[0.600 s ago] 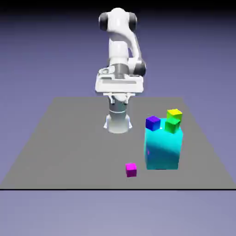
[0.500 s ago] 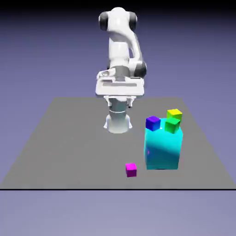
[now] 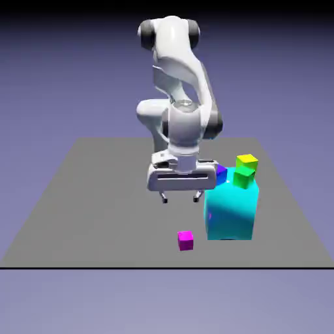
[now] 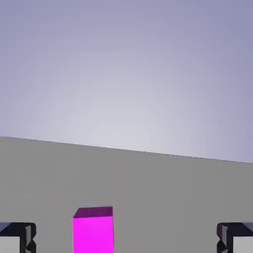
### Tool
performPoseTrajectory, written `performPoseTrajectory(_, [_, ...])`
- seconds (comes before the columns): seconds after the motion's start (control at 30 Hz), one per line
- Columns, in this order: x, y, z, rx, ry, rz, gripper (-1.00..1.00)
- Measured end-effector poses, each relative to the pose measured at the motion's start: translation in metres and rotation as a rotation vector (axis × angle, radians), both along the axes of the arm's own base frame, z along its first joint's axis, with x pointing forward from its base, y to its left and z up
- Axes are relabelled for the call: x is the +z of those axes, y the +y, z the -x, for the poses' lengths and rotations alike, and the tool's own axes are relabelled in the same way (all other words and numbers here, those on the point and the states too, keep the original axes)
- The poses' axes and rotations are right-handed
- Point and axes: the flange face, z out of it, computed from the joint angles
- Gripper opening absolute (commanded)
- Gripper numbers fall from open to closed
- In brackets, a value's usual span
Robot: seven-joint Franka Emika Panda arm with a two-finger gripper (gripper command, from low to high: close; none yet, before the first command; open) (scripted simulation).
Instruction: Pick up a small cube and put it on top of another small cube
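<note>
The small magenta cube [image 3: 186, 241] lies on the grey table near its front edge, left of the big cyan block [image 3: 231, 210]. My gripper [image 3: 180, 198] hangs open above and behind it, with clear air between. In the hand view the magenta cube [image 4: 93, 230] stands at the bottom edge, left of the middle, between my two wide-apart fingertips [image 4: 17, 237]. Nothing is held. On top of the cyan block sit a blue cube [image 3: 221, 173], partly hidden by my hand, a green cube [image 3: 244, 177] and a yellow cube [image 3: 246, 161].
The grey table [image 3: 91, 196] ends just in front of the magenta cube. The cyan block rises close to the gripper on the exterior view's right. The hand view shows the table's far edge [image 4: 128, 150] and the backdrop beyond it.
The arm has swung forward and down from a high pose near its base, so the open hand now hangs over the table, still well above and behind the magenta cube. No cube has moved.
</note>
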Motion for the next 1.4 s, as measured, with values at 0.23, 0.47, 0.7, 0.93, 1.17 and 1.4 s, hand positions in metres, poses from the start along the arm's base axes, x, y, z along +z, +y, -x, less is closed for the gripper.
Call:
performPoseTrajectory(0.23, [-0.071, 0.015, -0.022, 0.009, 0.315, 0.028, 0.00])
performPoseTrajectory(0.47, [-0.143, 0.027, -0.027, 0.017, 0.626, 0.054, 0.00])
performPoseTrajectory(0.7, [-0.218, 0.025, 0.009, 0.019, 0.711, 0.062, -1.00])
performPoseTrajectory(0.93, [-0.134, 0.045, -0.025, 0.047, 0.710, 0.064, -1.00])
performPoseTrajectory(1.17, [0.008, 0.118, 0.008, 0.195, 0.704, 0.108, -1.00])
performPoseTrajectory(1.4, [0.105, 0.164, 0.060, 0.302, 0.697, 0.165, -1.00])
